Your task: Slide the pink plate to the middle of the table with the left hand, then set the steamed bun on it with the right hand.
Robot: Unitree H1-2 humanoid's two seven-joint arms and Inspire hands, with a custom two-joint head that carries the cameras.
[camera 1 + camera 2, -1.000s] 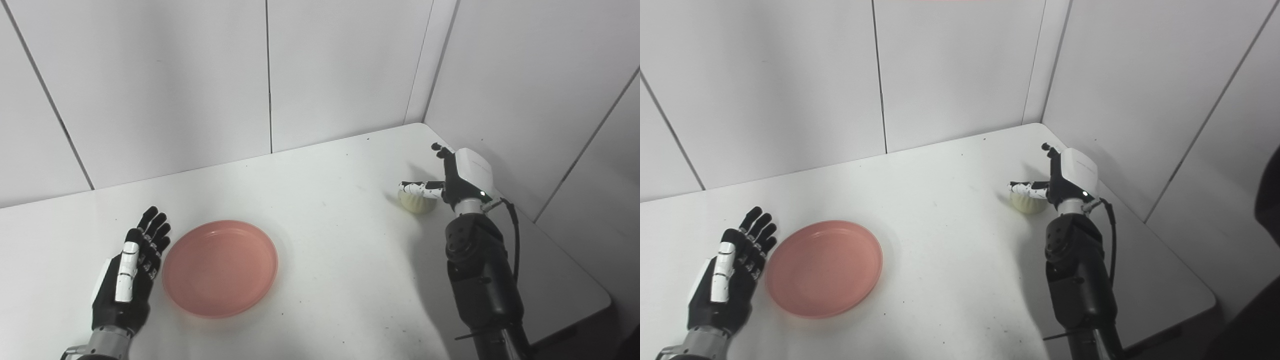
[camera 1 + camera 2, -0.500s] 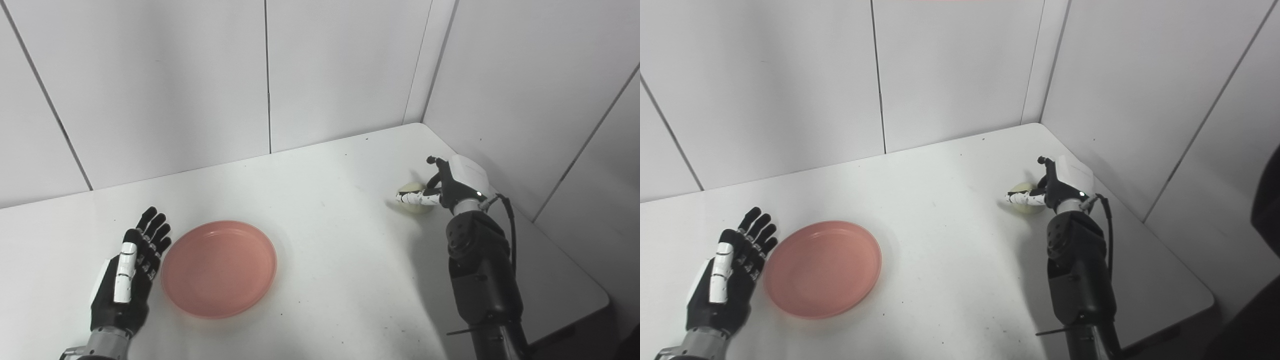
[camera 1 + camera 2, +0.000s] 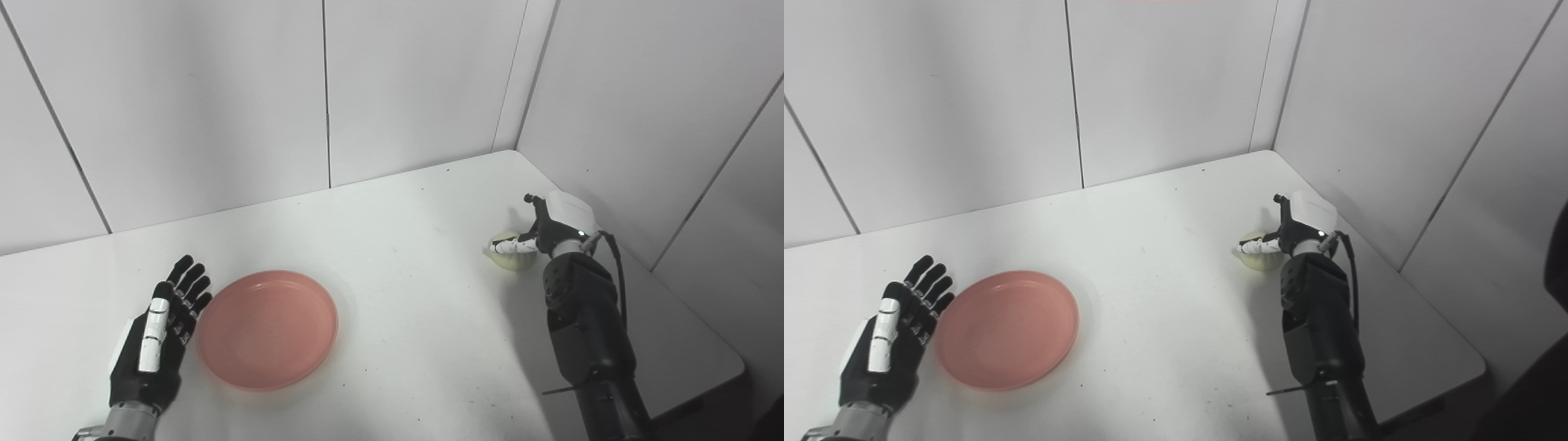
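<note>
Bright, even, cool light from above; both views sharp.

The white table (image 3: 392, 257) reflects a broad soft sheen across its middle, without hard glare. Shadows are faint and diffuse: a pale one spreads on the table beside the right arm (image 3: 582, 324), a thin one sits under the pink plate (image 3: 267, 329) at its near rim. Colours are mostly white and black, but the plate is clearly pink. Wall panel seams slant outward toward the frame edges. The lower right corner falls dark.
</note>
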